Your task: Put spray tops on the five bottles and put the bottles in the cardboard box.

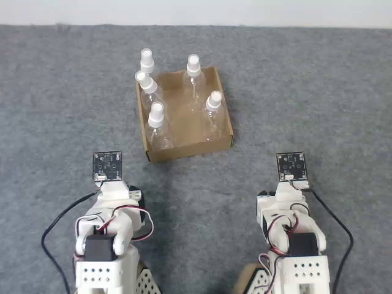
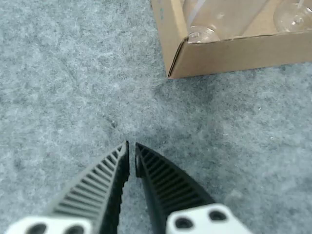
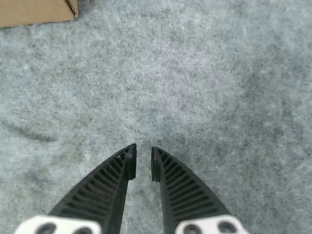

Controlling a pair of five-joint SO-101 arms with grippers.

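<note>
- Across the whole tabletop lies a gray carpet, with a pale wall along its far edge.
- At the near edge sit the two arms, folded back on their bases. The left arm is at near left and the right arm at near right, well apart from each other.
- Farther out, roughly midway between the arms, the cardboard box rests open-topped on the carpet, turned slightly askew.
- Five clear bottles stand upright at the box. Four are plainly inside: one by the near-left corner, one against the left wall, one toward the far wall and one by the right wall. The fifth stands at the far-left corner, and it cannot be told whether its base is inside the wall or just behind it.
- The left gripper hangs over bare carpet, just near of the box's near-left corner. Its black ribbed jaws are drawn together to a thin slit with nothing between them.
- The right gripper hangs over bare carpet, near and to the right of the box. Its jaws are closed down to a narrow gap and are empty.
- White spray tops cap all five bottles, one on each neck.
</note>
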